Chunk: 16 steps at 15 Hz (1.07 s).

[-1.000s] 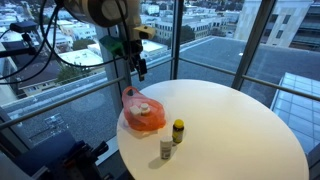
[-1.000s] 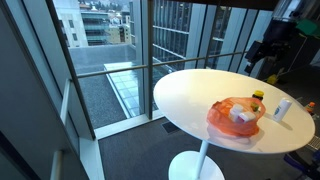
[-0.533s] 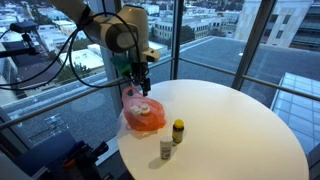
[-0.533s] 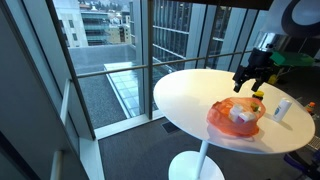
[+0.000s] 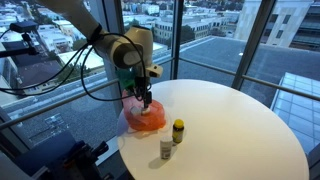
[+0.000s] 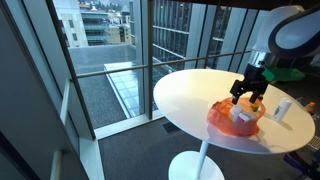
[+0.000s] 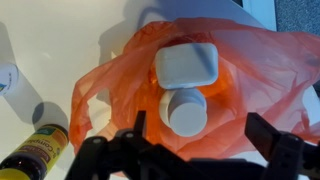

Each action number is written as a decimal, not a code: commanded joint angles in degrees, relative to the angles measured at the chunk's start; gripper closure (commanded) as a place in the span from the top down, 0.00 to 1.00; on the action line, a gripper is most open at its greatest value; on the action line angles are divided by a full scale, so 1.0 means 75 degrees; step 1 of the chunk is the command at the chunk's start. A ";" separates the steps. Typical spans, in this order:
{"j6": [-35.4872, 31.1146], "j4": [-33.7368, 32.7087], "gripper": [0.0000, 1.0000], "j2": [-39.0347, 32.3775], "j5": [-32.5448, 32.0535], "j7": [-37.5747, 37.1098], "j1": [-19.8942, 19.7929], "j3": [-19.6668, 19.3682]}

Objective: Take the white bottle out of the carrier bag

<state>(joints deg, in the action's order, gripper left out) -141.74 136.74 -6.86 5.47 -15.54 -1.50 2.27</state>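
A: How far along is the task?

B: Only at the start, I think. The white bottle [image 7: 187,105] lies inside the orange carrier bag [image 7: 105,85], below the jaws and in the middle between them.

A: And the gripper [image 7: 200,135]?

B: Its jaws are spread wide and hold nothing. In both exterior views it hangs just over the bag.

A: What is left?

B: Nearly everything: go down, close on the bottle, lift it out, set it on the table [image 7: 50,40].
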 commanded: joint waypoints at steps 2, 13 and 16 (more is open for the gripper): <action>-0.0288 -0.0124 1.00 -0.0439 -0.0103 -0.0130 0.0210 -0.0167; -0.0633 -0.0223 0.63 -0.0770 -0.0496 -0.0237 0.0456 -0.0444; -0.0547 -0.0189 0.38 -0.0657 -0.0574 -0.0258 0.0482 -0.0480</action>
<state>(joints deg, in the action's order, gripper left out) -146.39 135.82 -12.56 2.58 -15.82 1.26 -0.42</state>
